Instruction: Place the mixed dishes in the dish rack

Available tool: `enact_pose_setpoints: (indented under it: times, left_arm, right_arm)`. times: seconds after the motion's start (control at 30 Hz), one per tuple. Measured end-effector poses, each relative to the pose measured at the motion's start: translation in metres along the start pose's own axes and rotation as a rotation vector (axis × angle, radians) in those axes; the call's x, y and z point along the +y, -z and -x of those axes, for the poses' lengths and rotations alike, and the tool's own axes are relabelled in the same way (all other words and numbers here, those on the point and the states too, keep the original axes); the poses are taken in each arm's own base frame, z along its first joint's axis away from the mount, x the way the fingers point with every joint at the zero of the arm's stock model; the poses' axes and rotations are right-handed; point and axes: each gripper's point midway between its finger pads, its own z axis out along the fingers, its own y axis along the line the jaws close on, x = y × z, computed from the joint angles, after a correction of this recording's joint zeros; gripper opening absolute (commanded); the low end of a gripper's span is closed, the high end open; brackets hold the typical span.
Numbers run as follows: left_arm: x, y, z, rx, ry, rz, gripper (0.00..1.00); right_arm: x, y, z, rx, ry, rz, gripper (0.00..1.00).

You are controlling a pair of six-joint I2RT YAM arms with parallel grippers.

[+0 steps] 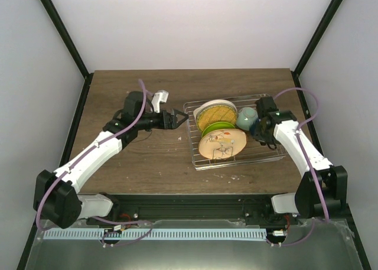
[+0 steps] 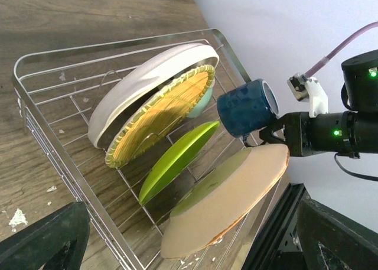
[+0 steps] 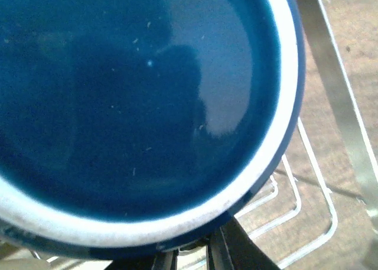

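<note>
**Top view.** The rack (image 1: 260, 155) stands at 3 o'clock on the bench (image 1: 130, 163). On edge between its tines stand the cream plate (image 1: 207, 108) with the yellow plate (image 1: 216, 114) against it at 12 o'clock, then the green plate (image 1: 220, 127), then the tan plate (image 1: 222, 144) at 6 o'clock. The right gripper (image 1: 258, 127) pinches the mug (image 1: 247, 119) over the rack's 3 o'clock side, probably the last free bay. The left gripper (image 1: 177, 119) hovers at the 9 o'clock rim.

**Left wrist view.** The left jaws are spread and empty. The tan plate's rim lies just beside the mug at 6 o'clock and limits its descent. The bowl (image 2: 202, 101) shows behind the yellow plate.

**Right wrist view.** The mug fills the frame, with rack wires at 4 o'clock. Whether it touches them cannot be told.
</note>
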Motion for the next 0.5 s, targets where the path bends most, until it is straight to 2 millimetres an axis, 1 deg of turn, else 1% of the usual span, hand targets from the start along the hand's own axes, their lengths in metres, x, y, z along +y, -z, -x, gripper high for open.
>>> enact_pose_setpoints:
  times: [0.13, 0.23, 0.37, 0.5]
  left_arm:
    - [0.001, -0.005, -0.003, 0.021, 0.001, -0.017, 0.97]
    - [-0.001, -0.005, -0.005, 0.027, -0.009, -0.025, 0.97]
    - [-0.002, -0.005, -0.006, 0.033, -0.021, -0.036, 0.97]
    - [-0.004, -0.005, -0.006, 0.036, -0.026, -0.045, 0.97]
  right_arm:
    - [-0.011, 0.005, -0.011, 0.053, -0.024, -0.056, 0.01]
    - [-0.015, 0.005, -0.016, 0.078, -0.037, -0.075, 0.01]
    - [-0.013, 0.004, -0.022, 0.103, -0.039, -0.081, 0.01]
    - [-0.008, -0.003, -0.026, 0.13, -0.026, -0.079, 0.01]
